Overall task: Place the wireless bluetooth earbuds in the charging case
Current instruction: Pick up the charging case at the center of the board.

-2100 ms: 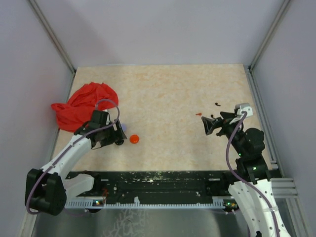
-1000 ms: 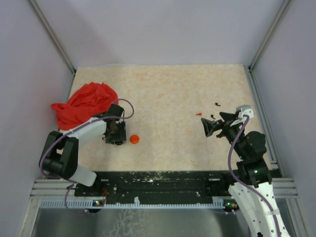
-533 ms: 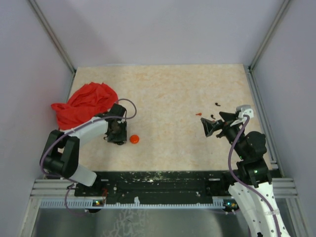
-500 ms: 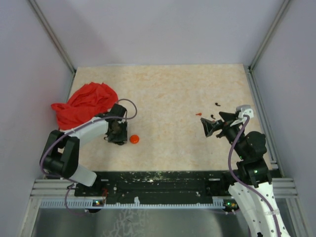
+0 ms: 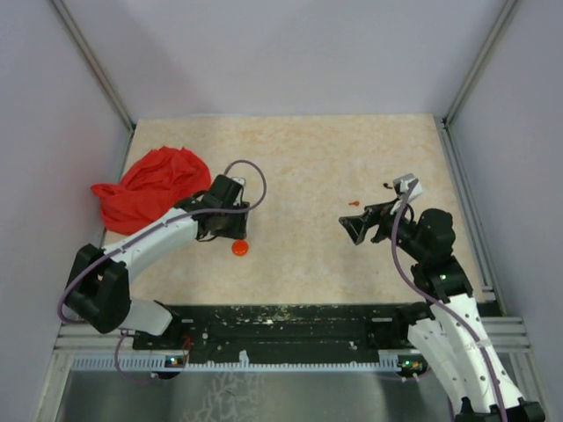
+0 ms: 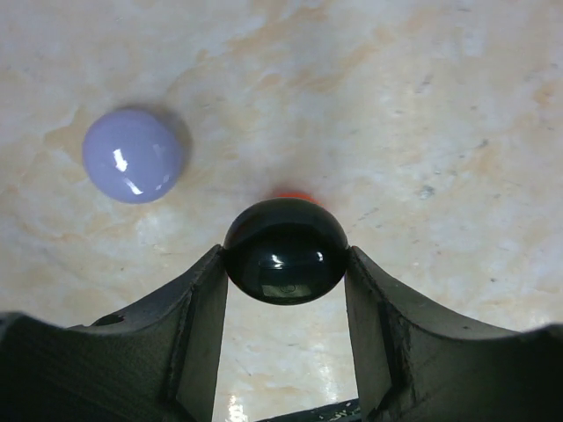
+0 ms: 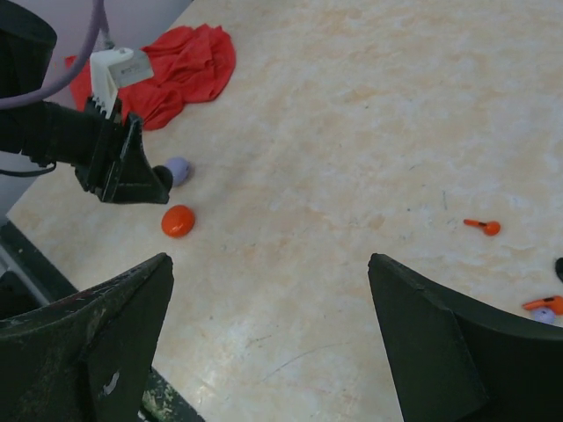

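Your red earbud lies loose on the surface, on the right half and just beyond the right claw. The right wrist view shows it as a tiny stalked piece, apart from everything else. The black earbud sits a little farther back and to the right, close beside the right wrist. At the right edge of the right wrist view another small orange piece is cut off by the frame, and you cannot tell what it is.

Your right claw hangs over bare surface with its jaws spread wide and nothing between them. Both earbuds are outside its grasp.

Well apart on the left half, your left claw is clamped on a glossy black disc, one finger pressing each side. An orange disc lies just beside that claw on the near side, and in the left wrist view only its rim peeks out behind the black disc. A lavender disc rests near them, touching neither. The black disc is lifted off the surface. A red cloth is bunched at the far left edge.
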### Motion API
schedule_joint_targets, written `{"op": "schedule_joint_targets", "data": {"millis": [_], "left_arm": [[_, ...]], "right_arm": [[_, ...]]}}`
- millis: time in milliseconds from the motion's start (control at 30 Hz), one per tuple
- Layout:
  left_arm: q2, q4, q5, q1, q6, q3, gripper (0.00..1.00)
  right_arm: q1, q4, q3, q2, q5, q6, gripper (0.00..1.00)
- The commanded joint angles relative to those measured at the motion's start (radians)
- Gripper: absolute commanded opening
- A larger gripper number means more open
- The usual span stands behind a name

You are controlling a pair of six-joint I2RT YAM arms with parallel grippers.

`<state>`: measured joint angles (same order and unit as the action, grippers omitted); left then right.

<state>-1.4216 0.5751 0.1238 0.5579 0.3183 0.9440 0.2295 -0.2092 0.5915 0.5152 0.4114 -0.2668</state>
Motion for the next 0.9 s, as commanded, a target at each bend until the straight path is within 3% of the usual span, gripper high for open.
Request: {"op": "schedule_joint_targets", "data": {"millis": [0,467,700,867], "left_arm": [[0.033,-0.096,-0.009,0.087,-0.066,0.029,0.35],[-0.017,-0.391,0.041,0.353,-0.279,0.016,0.34],[0.046,-0.520,0.032,0.406,-0.404,-0.047,0.33],[0.104,-0.647,-0.040,0.424,-0.474,-0.126,0.33]], "right_arm": [[0.008,0.071,0.033,0.099,0.142,-0.053,0.92],[0.068,0.304,-0.006,0.464,0.222,-0.189,0.87],[0.080,0.433,-0.014,0.581,0.279,-0.252,0.82],[0.158,0.499,0.004,0.658,0.280,-0.282,0.80]]}}
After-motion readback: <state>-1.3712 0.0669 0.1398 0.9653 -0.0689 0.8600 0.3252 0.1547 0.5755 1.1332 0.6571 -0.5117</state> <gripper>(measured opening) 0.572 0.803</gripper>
